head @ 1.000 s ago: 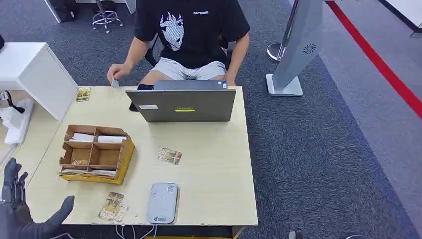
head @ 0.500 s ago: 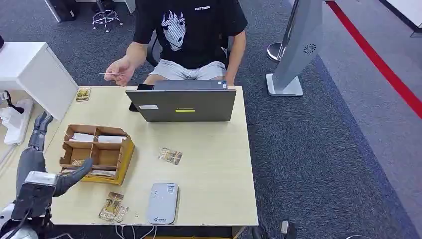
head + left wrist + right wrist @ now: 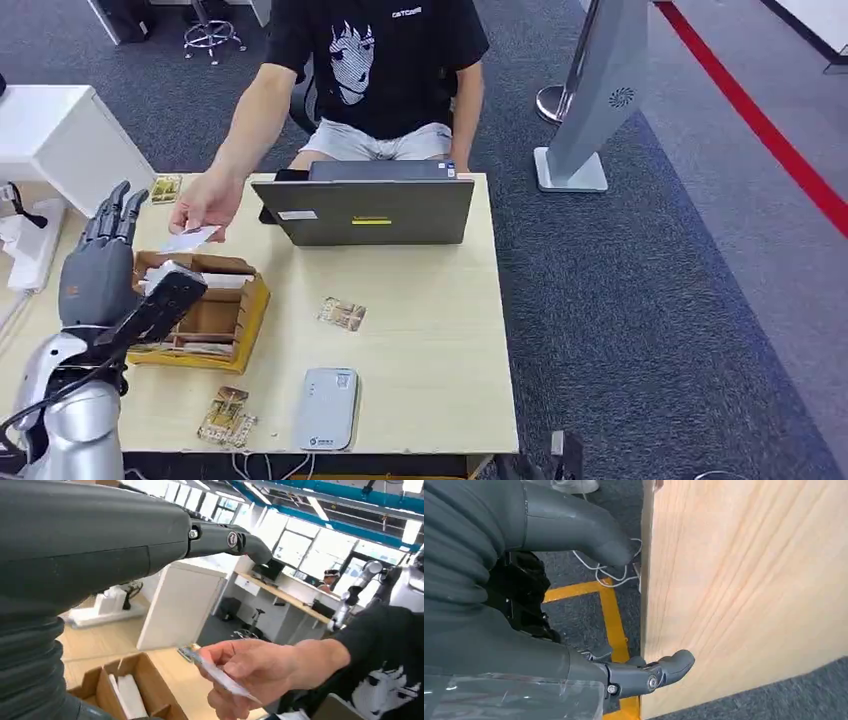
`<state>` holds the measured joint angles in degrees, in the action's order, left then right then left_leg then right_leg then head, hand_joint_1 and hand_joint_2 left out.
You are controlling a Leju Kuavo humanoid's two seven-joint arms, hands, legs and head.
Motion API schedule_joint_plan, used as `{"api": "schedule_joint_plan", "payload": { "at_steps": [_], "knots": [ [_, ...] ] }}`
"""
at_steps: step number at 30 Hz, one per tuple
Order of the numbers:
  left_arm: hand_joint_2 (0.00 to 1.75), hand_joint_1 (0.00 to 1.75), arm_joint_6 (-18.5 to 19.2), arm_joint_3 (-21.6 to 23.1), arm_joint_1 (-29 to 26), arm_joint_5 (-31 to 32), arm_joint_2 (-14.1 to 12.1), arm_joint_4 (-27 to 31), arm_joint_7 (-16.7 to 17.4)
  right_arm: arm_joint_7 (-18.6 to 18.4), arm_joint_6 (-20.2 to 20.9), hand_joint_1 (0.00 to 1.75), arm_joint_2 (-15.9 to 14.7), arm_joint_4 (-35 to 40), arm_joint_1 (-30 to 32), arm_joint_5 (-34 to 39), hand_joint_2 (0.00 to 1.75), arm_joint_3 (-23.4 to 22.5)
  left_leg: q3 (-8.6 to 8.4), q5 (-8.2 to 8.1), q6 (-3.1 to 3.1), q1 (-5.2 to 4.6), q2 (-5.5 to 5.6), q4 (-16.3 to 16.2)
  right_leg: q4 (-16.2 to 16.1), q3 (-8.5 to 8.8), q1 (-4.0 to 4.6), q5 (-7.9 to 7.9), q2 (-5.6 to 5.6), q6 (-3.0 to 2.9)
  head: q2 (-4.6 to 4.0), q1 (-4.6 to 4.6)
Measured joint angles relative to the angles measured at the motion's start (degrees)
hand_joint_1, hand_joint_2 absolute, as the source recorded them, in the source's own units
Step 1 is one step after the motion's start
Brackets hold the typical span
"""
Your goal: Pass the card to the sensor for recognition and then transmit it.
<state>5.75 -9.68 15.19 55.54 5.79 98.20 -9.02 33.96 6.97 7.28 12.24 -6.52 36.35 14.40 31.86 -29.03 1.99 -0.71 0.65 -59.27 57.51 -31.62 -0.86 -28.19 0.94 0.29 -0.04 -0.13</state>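
Note:
A person's hand (image 3: 203, 207) reaches over the table's far left and holds out a white card (image 3: 190, 238). My left hand (image 3: 100, 265) is raised just in front of it, over the cardboard box (image 3: 205, 315), fingers spread upward and thumb apart, holding nothing. In the left wrist view the card (image 3: 220, 677) sits pinched in the person's fingers (image 3: 255, 672), a short way from my left hand (image 3: 75, 545). The grey sensor pad (image 3: 327, 407) lies near the table's front edge. My right hand (image 3: 524, 630) hangs beside the table's edge, fingers apart and empty.
An open laptop (image 3: 365, 212) stands at the far middle in front of the seated person. Patterned cards lie on the table (image 3: 440, 330): one in the middle (image 3: 343, 313), one by the sensor (image 3: 225, 415), one at the far left corner (image 3: 167, 188). A white cabinet (image 3: 60, 140) stands to the left.
My left hand has risen from the table's front left corner to above the box. The person's hand has brought the card from the far edge toward it.

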Motion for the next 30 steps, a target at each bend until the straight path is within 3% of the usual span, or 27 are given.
{"api": "schedule_joint_plan", "payload": {
  "at_steps": [4, 5, 6, 24, 30],
  "knots": [
    [1.75, 0.00, -2.0, 1.3, 1.0, 4.6, -0.6, -1.4, 0.5, -0.3, 0.0, 0.00, 0.2, 0.1, -0.2, -2.6, 1.75, -0.1, 0.02, 0.00, 0.00, 0.00, 0.01, 0.0, 0.0, 0.00, 0.00, 0.00, 0.02, 0.00, 0.00, 0.00],
    [1.75, 1.06, -2.4, 1.6, 1.0, 4.9, -0.7, -1.4, 0.4, -0.3, 0.0, 0.00, 0.2, 0.1, -0.2, -2.9, 1.75, -0.1, 0.02, -0.01, 0.00, 0.00, 0.00, 0.0, 0.0, -0.01, 0.00, 0.00, 0.02, 0.00, 0.00, 0.02],
    [1.75, 1.75, -2.6, 1.7, 0.9, 5.0, -0.7, -1.4, 0.3, -0.3, 0.0, 0.00, 0.2, 0.1, -0.2, -3.0, 1.75, -0.1, 0.02, -0.01, 0.00, 0.00, 0.02, 0.0, 0.0, -0.01, 0.00, -0.01, 0.00, 0.00, 0.00, 0.02],
    [1.75, 1.75, -5.1, 3.1, -3.5, 4.9, -2.8, 1.7, -2.9, -0.1, -1.2, 0.00, 1.5, 0.6, -0.1, -6.0, 1.75, -1.9, 0.04, -0.01, 0.00, 0.01, 0.00, 0.0, 0.0, -0.01, 0.00, -0.01, 0.01, 0.00, 0.00, 0.00],
    [1.75, 1.75, -7.2, 4.8, -7.1, 4.9, -2.7, 4.5, -5.7, 0.6, -1.0, 0.00, 1.5, 0.9, 0.2, -7.7, 1.75, -3.0, 0.04, -0.02, 0.01, -0.01, 0.01, 0.0, 0.0, -0.01, -0.01, -0.02, 0.00, 0.00, 0.00, 0.00]
  ]
}}
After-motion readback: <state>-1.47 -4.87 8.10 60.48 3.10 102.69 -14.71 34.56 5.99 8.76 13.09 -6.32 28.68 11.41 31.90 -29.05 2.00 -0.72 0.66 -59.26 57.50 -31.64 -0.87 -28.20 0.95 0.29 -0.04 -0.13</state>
